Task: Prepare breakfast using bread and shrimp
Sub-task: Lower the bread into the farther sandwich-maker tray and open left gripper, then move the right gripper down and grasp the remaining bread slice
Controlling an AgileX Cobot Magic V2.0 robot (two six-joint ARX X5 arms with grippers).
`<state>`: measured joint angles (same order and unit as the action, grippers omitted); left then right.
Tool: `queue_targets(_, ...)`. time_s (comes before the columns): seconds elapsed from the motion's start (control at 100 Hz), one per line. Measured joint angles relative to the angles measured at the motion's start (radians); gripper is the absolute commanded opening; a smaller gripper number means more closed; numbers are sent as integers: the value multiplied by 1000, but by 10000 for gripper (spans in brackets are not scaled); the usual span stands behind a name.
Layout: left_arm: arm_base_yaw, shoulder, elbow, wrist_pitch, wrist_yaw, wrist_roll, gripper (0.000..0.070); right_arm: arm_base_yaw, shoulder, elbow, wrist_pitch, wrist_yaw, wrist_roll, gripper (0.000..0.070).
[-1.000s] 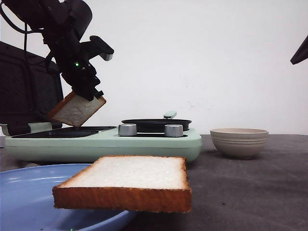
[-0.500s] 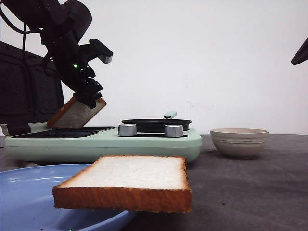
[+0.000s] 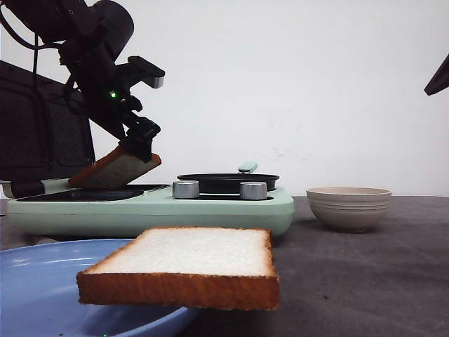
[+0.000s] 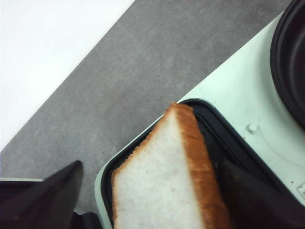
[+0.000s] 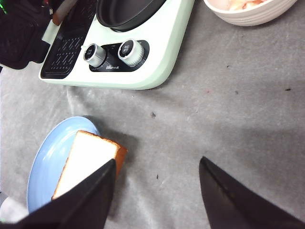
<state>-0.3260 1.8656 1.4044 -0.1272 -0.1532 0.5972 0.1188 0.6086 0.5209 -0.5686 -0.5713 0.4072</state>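
Note:
One slice of bread (image 3: 116, 170) leans tilted on the black griddle plate (image 3: 91, 193) of the mint-green breakfast maker (image 3: 210, 207), low edge down on the plate. My left gripper (image 3: 144, 140) stands open around its high edge. In the left wrist view the bread (image 4: 162, 181) touches one finger (image 4: 252, 200) by its crust, with a gap to the other. A second slice (image 3: 182, 263) lies on the blue plate (image 3: 35, 281). Shrimp (image 5: 238, 4) sit in the beige bowl (image 3: 349, 207). My right gripper (image 5: 157, 161) hovers open over bare table beside the plated slice (image 5: 88, 160).
A round black pan (image 3: 228, 181) sits on the maker's right half, behind two silver knobs (image 3: 186, 189). The maker's black lid (image 3: 42, 133) stands open at the far left. Grey table (image 5: 228, 124) spreads between maker, plate and bowl.
My left gripper came down and to the right with the bread. The slice went from hanging to resting its low edge on the griddle plate, lying flatter. The jaws now stand apart.

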Motion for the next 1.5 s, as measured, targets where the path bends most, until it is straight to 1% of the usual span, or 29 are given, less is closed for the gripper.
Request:
queue_targets(0.27,-3,0,0,0,0,-52,599,0,0,0,0,2,-10,342)
queue_targets(0.39,-4,0,1,-2,0,-90,597,0,0,0,0,21,-11,342)
queue_targets(0.56,-8,0,60,-87,4,-166,596,0,0,0,0,22,-13,342)
queue_targets(0.63,-10,-4,93,-119,29,-200,596,0,0,0,0,22,-15,342)
queue_targets(0.73,-10,-27,121,-164,85,-251,596,0,0,0,0,22,-15,341)
queue_targets(0.96,-10,-191,128,-196,178,-404,595,0,0,0,0,22,-15,342)
queue_targets(1.15,-5,-355,131,-274,182,-548,592,0,0,0,-2,21,-11,342)
queue_targets(1.25,-2,-426,131,-333,182,-584,590,0,0,0,-9,17,-8,342)
queue_targets(1.36,-2,-494,131,-394,190,-589,588,0,0,0,-11,7,-6,342)
queue_targets(1.43,-2,-529,125,-403,220,-588,570,0,0,0,-11,3,-6,341)
queue_targets(1.5,-2,-568,94,-397,256,-586,487,0,0,0,-11,2,-6,341)
